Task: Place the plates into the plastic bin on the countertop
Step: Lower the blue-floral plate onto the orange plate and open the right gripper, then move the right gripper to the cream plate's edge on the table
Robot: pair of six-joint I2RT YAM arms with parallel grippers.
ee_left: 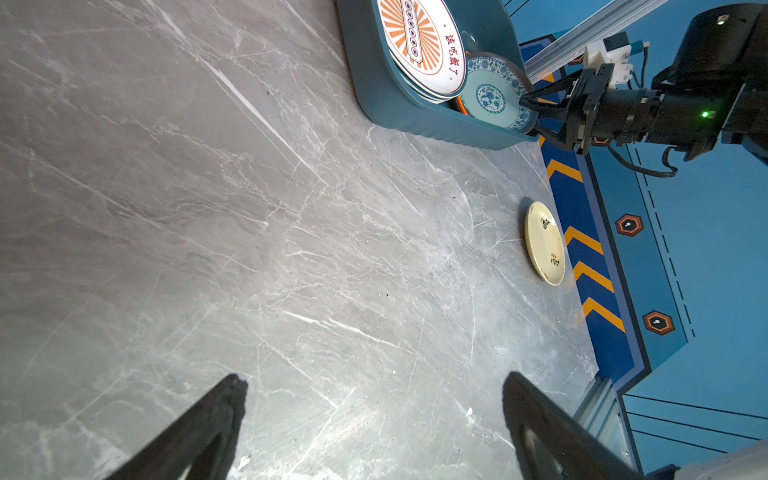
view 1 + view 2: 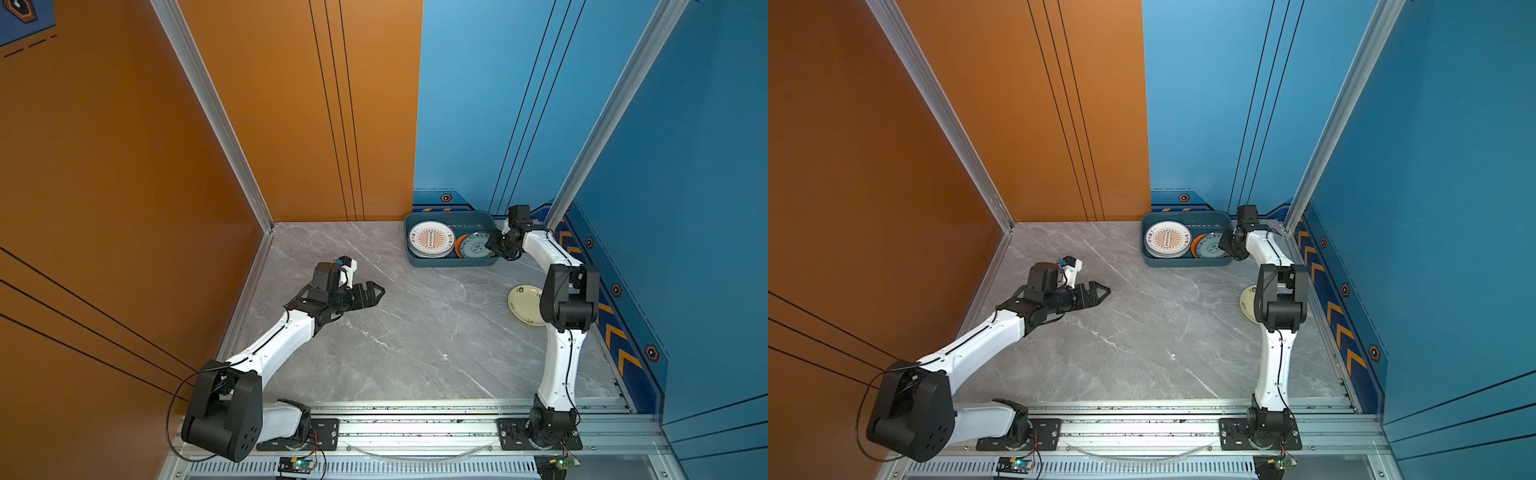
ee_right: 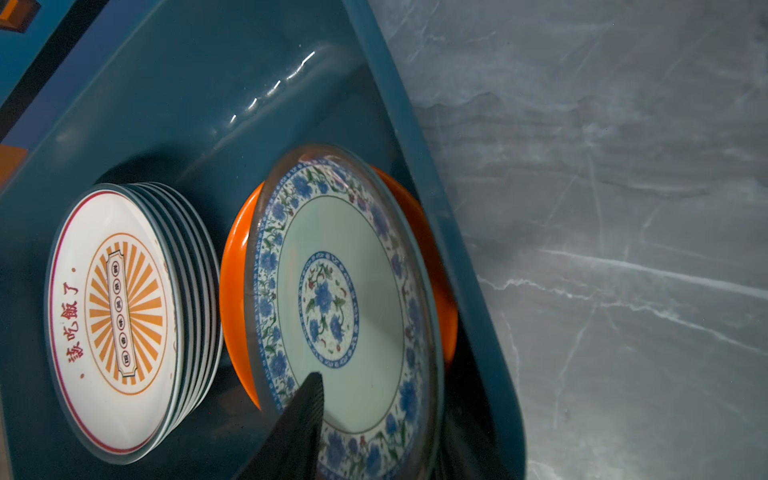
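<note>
The plastic bin (image 2: 451, 214) (image 2: 1183, 214) stands on the countertop (image 2: 415, 332) at the back right. Inside, a stack of plates topped by a white one with an orange sunburst (image 2: 430, 239) (image 3: 120, 307) sits beside a teal floral plate (image 2: 476, 245) (image 3: 345, 291), which leans on an orange plate (image 3: 235, 282). My right gripper (image 2: 490, 246) (image 3: 382, 399) is open, its fingers straddling the teal plate's rim with a gap. A cream plate (image 2: 524, 303) (image 1: 544, 243) lies on the countertop, partly hidden by the right arm. My left gripper (image 2: 380, 291) (image 1: 374, 380) hangs open and empty over bare marble.
The orange wall borders the left and the blue wall with chevron trim (image 2: 619, 332) the right. An aluminium rail (image 2: 415, 415) with both arm bases runs along the front. The bin sits close against the back wall.
</note>
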